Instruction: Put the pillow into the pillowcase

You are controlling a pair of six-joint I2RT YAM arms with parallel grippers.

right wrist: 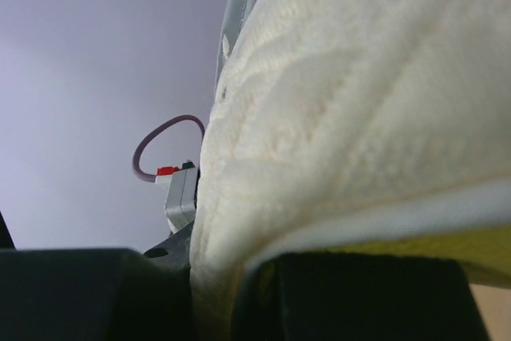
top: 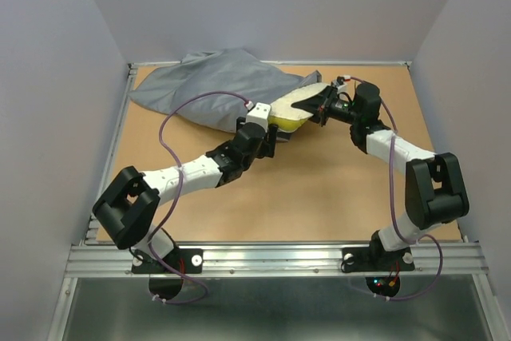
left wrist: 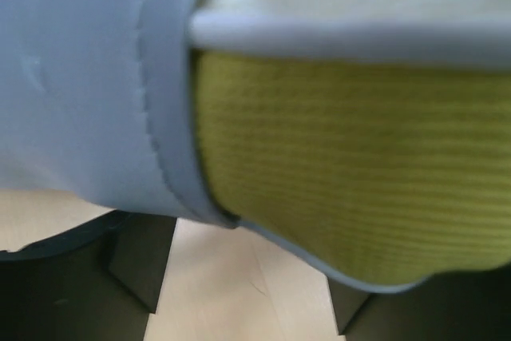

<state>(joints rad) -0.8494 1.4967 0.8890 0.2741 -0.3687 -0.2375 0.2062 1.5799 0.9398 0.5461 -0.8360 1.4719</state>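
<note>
Pillow (top: 297, 105): part inside pillowcase (top: 215, 89). R gripper (top: 323, 109) clamps exposed end; L gripper (top: 273, 132) jaws wide, at yellow band (left wrist: 351, 165).

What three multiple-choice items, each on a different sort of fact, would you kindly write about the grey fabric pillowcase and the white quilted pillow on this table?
1. Where on the brown table does the wrinkled slate-grey fabric pillowcase lie?
A. far left
B. near right
C. hanging off the near edge

2. What colour is the band along the side of the soft white quilted pillow?
A. red
B. yellow
C. blue

3. How does the pillow sit relative to the pillowcase?
A. wholly outside
B. partly inside, one end sticking out
C. wholly inside

Key:
1 A: the top view shows it bunched towards the far left corner.
2 B: the left wrist view shows yellow ribbing.
3 B: the grey hem wraps the pillow, and its right end is bare.
</note>
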